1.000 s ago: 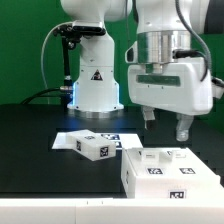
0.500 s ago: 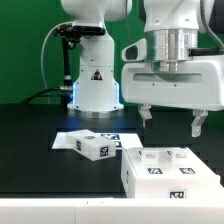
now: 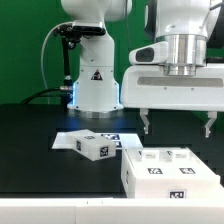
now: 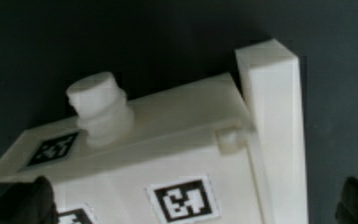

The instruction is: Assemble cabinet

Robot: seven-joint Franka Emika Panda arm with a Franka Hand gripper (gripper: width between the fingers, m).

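We see the end effector (image 3: 178, 124) hanging above the cabinet box (image 3: 170, 172), its jaws spread wide and holding nothing. The box sits on the dark desk (image 3: 30, 125) at the exterior view's right, close to the front edge, with tags on its top and front faces. In the wrist view the box fills the lower left of the picture: a short round peg (image 4: 98, 100) sticks out from its back face, and a tall side wall (image 4: 274, 120) runs along one edge.

The main risk we judge here is a poor descent. The box looks skewed to the line between the fingers (image 3: 148, 122), so if the arm drops without turning, one finger could land on the side wall or the peg instead of passing outside the body. That would shove or tip the box rather than grip it. The box also sits near the desk's front edge, so a hard push could slide it toward the drop.

A small block (image 3: 93, 147), tagged as well, lies well apart from the box toward the exterior view's left, at the near edge of the marker board (image 3: 118, 133); we cannot tell whether it rests on the board or just in front. Behind them stands the white robot base (image 3: 95, 85). Nothing stands between the end effector and the box.
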